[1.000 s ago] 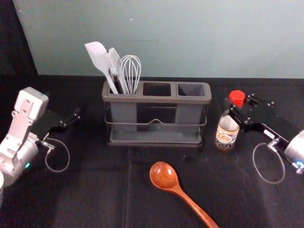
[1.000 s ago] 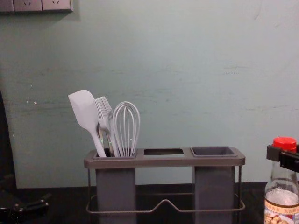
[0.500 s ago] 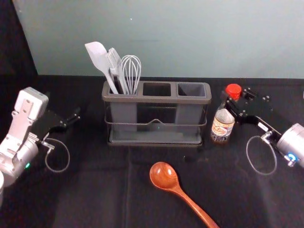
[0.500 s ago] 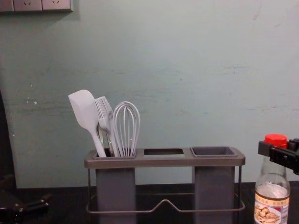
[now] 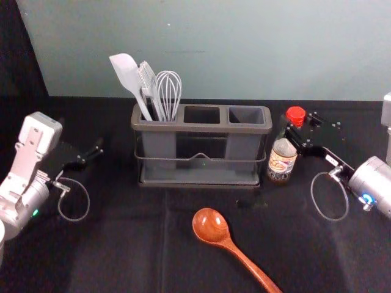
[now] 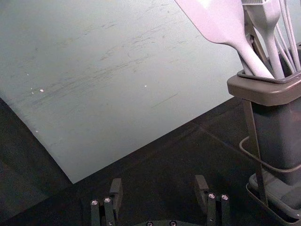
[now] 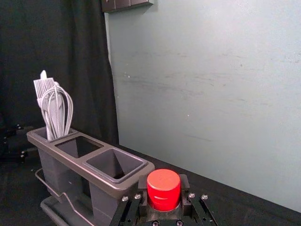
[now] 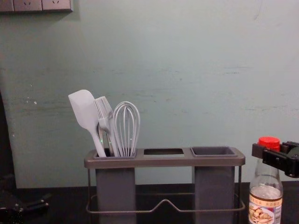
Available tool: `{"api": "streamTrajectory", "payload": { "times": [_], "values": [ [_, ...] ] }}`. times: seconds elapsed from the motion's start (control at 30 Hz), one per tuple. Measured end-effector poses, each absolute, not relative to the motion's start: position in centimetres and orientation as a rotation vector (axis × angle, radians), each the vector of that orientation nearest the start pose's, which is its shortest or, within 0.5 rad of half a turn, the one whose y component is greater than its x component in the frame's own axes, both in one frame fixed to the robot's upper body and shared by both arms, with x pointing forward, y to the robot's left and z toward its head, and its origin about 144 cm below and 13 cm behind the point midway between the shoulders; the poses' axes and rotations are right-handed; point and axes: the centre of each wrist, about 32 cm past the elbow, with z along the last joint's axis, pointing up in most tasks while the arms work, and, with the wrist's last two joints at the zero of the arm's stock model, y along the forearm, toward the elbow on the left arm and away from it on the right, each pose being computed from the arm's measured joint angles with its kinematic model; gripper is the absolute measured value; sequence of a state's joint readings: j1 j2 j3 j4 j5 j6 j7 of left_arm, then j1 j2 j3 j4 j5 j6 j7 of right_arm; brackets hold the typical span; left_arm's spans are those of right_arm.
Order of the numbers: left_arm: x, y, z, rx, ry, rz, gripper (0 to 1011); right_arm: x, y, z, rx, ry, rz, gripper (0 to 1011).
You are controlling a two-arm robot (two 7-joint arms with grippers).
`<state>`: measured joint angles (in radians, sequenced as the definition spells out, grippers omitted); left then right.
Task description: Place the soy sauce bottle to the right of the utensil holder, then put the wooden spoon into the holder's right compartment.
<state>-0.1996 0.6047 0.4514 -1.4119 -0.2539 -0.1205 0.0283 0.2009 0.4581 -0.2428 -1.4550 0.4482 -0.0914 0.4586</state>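
The dark surface (image 5: 110, 256) was spread before the robot, and on it the three-compartment utensil holder (image 5: 201, 128) was set upright.

At the holder's right, the right gripper (image 7: 163, 182) was reached in from the side, its jaws drawn in around the bottle's neck, just beneath the cap. The left gripper (image 6: 158, 181) was held idle beyond the holder's left end, its jaws spread wide with nothing between them.

The soy sauce bottle (image 5: 281, 162) was held upright near the holder's right end; whether its base was touching the surface could not be told. It was judged to be stiff, breakable glass, fairly heavy low down and slick on its sides. The neck was judged a sound hold, provided the base was settled flat before release, since tipping or a knock against the frame could be risked.

The wooden spoon (image 5: 231, 246) was laid in front of the holder, bowl towards it, handle angled away to the right. It was judged light and rigid, with a smooth finish that might slip; it would best be taken by the handle and lowered upright into the right compartment (image 5: 247, 116).

In the left compartment a spatula (image 5: 126, 73), a whisk (image 5: 168, 91) and a basting brush (image 5: 148, 82) were stood. Smallest, the red cap (image 7: 163, 186) was framed by the jaws.
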Motion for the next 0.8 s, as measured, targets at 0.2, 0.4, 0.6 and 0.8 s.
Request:
{"api": "streamTrajectory", "payload": {
  "times": [0.2, 0.4, 0.6, 0.8],
  "values": [
    [48.86, 30.97, 113.98, 0.304, -0.285, 1.248, 1005, 51.05, -30.36, 117.42, 0.02, -0.086, -0.944, 382],
    [48.86, 30.97, 113.98, 0.304, -0.285, 1.248, 1005, 51.27, -30.19, 117.27, 0.018, -0.086, -0.943, 382],
    [48.86, 30.97, 113.98, 0.304, -0.285, 1.248, 1005, 51.54, -30.08, 117.13, 0.017, -0.088, -0.945, 382],
    [48.86, 30.97, 113.98, 0.305, -0.285, 1.248, 1005, 51.73, -30.03, 117.11, 0.02, -0.089, -0.949, 382]
  ]
}}
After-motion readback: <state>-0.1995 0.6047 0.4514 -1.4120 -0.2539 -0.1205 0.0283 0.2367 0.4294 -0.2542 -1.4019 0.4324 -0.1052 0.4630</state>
